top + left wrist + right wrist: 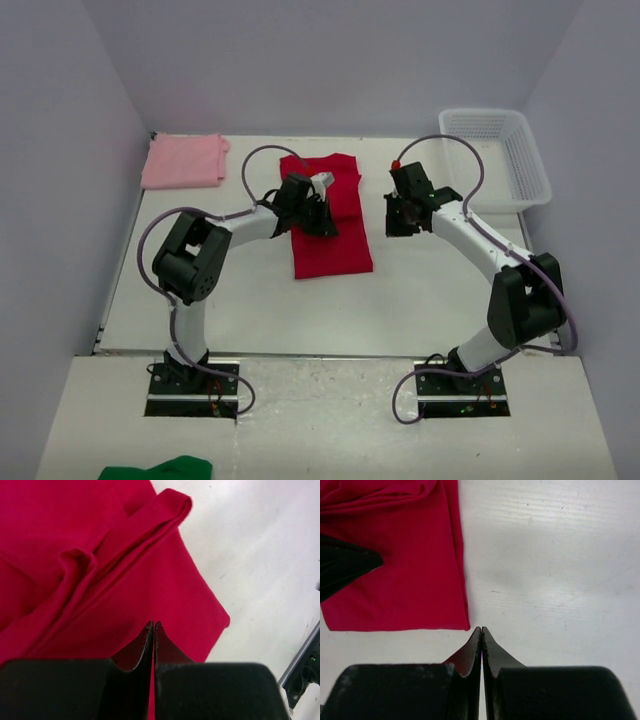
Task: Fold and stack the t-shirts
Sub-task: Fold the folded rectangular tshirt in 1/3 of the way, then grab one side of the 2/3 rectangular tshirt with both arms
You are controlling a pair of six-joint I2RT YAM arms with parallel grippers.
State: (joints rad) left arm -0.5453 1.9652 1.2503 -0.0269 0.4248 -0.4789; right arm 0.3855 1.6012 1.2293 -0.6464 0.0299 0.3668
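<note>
The crimson red t-shirt (332, 235) lies as a long rectangle in the middle of the table, with bunched folds at its far end. The pale pink t-shirt (183, 160) lies folded at the far left corner. My left gripper (322, 220) hovers over the red shirt's upper half with its jaws shut and nothing seen between them; in the left wrist view its tips (153, 624) are above the red cloth (100, 580). My right gripper (397, 226) is shut and empty over bare table, just right of the shirt; its tips (481, 629) are beside the shirt's corner (462, 622).
A white mesh basket (497, 155) stands at the far right corner. A green cloth (160, 468) lies on the near ledge in front of the left base. The table's (250, 310) left edge has a metal rail. Grey walls enclose the back and sides.
</note>
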